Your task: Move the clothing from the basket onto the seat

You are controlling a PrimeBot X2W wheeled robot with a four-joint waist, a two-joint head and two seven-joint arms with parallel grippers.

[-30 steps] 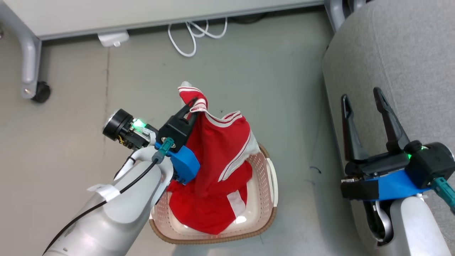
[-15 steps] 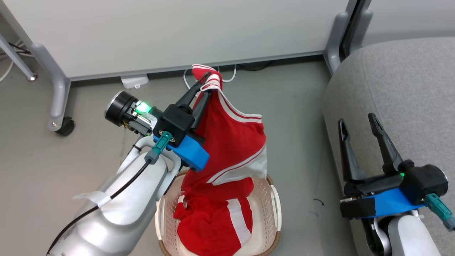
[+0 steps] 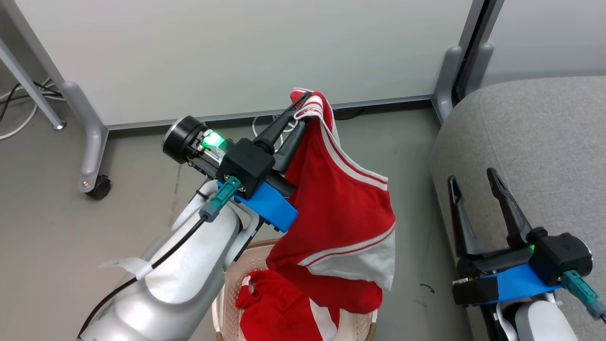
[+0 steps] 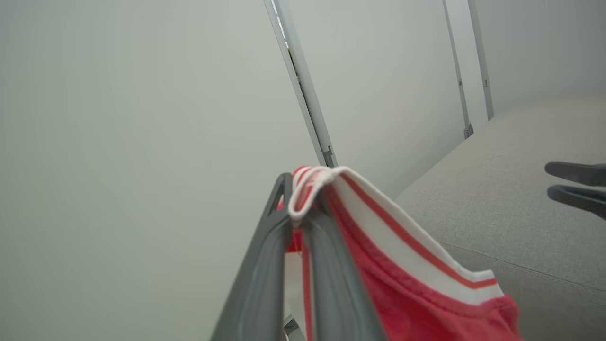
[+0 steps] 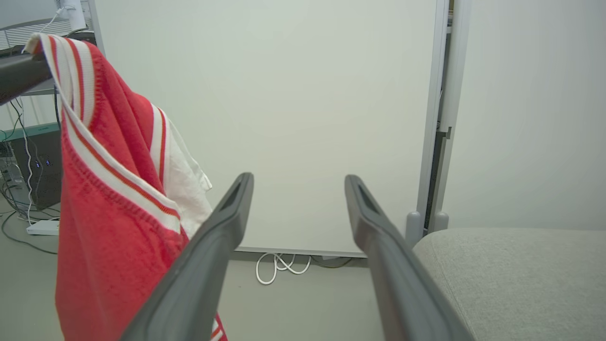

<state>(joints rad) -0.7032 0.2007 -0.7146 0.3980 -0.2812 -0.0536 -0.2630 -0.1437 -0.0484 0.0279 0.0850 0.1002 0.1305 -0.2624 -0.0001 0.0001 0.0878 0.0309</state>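
Half the basket [image 3: 226,298] is cut off at the head view's bottom edge, left of the grey seat [image 3: 521,142], with one red garment [image 3: 274,308] inside. The left gripper [image 3: 305,102], raised, clamps the other garment [image 3: 341,208] by its striped trim, hoisted further out than a second ago. The right gripper [image 3: 472,176] gapes empty at the seat's edge.

Left forearm [image 3: 180,284]: rounded, glossy silver-white shell. White tape tag [image 3: 135,266] at its 9 o'clock. A black cable [image 3: 163,253] runs along it to a teal plug [image 3: 220,201].
Wrist block [image 3: 246,163]: black, boxy. Blue bracket [image 3: 272,208] at its 5 o'clock; black cylinder [image 3: 180,139] with green lamp [image 3: 212,140] at its 10 o'clock.
Left gripper [image 3: 307,110]: two long, tapered dark-grey fingers [image 4: 255,284].
Right gripper [image 3: 472,176]: same build, with its own blue band [image 3: 518,282] and teal connector [image 3: 580,289] at 4 o'clock.
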